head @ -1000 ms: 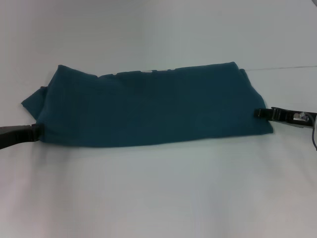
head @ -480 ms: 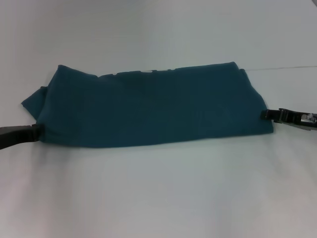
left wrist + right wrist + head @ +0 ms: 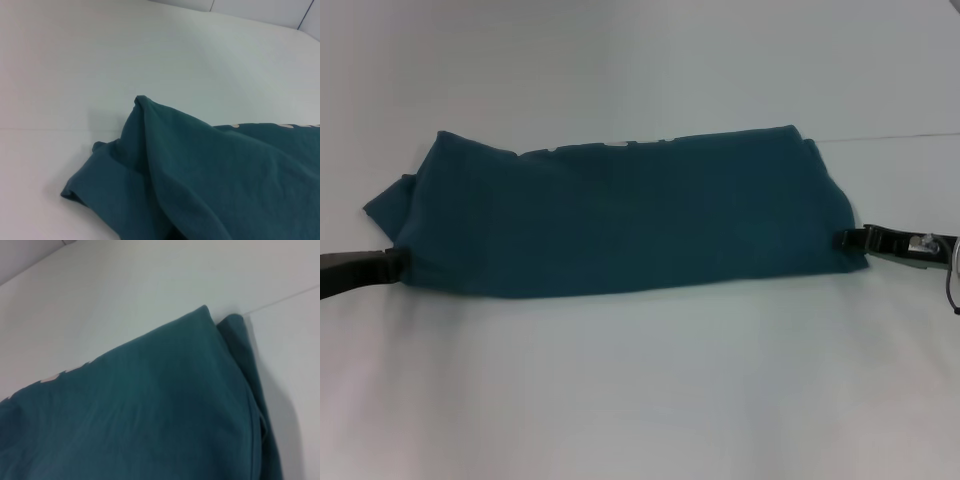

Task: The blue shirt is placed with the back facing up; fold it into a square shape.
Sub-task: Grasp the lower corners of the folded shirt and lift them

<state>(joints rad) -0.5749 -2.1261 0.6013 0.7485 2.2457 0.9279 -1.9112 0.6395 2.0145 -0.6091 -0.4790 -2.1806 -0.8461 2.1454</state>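
The blue shirt [image 3: 620, 220] lies on the white table as a long folded band running left to right. A sleeve sticks out at its left end [image 3: 385, 205]. My left gripper [image 3: 398, 266] sits low at the band's near left corner, touching the fabric edge. At the near right corner, my right gripper [image 3: 842, 238] is level with the table and against the cloth. The left wrist view shows the bunched sleeve end of the shirt [image 3: 215, 185]. The right wrist view shows the shirt's [image 3: 140, 410] far right corner.
The white table [image 3: 640, 400] spreads wide in front of and behind the shirt. A thin seam line [image 3: 900, 135] crosses the tabletop at the back right. Pale markings [image 3: 620, 144] peek out along the shirt's far edge.
The right gripper drew back to the right, then came in again to the shirt's right corner, slightly nearer to me. The left gripper and the shirt stayed put.
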